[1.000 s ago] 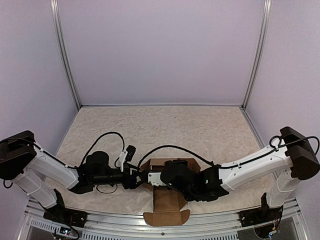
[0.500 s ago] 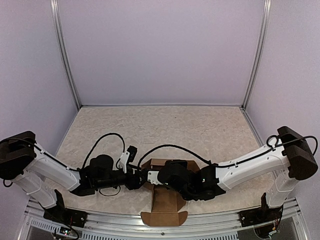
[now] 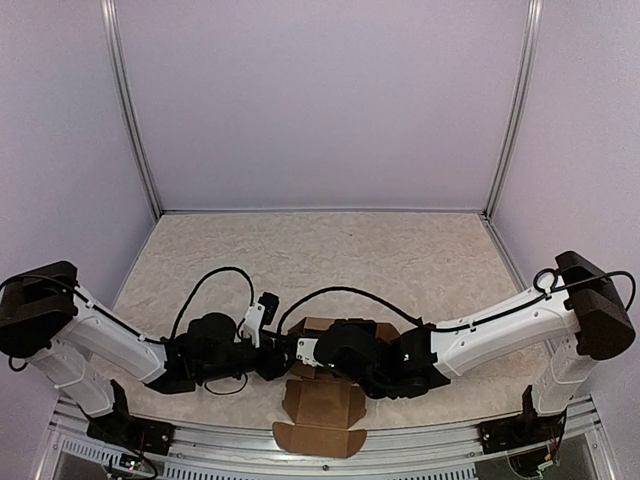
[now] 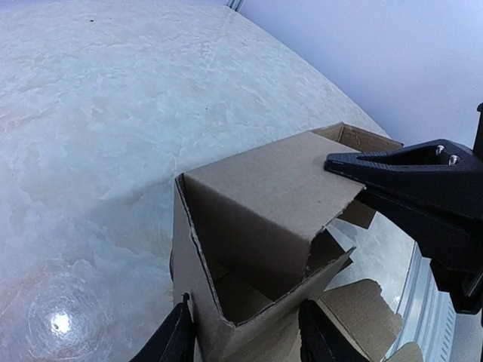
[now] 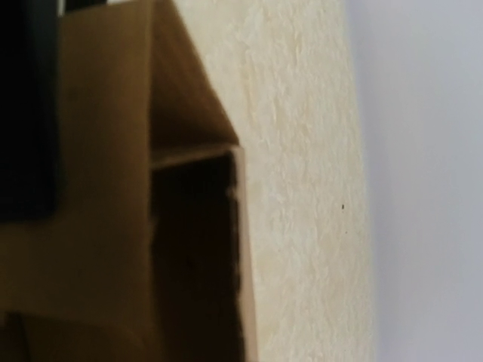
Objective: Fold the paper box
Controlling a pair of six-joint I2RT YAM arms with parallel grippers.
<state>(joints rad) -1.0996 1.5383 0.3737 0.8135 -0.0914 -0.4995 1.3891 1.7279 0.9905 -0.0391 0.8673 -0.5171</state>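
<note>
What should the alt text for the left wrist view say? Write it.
A half-folded brown box stands on the table, with its near corner between the left fingers at the bottom edge. A black right finger reaches in from the right onto the box's top flap.

One left pincer [image 4: 245,337] and one right pincer [image 4: 346,179] (two in all), one paper box [image 4: 256,188], one table [image 4: 113,113].
</note>
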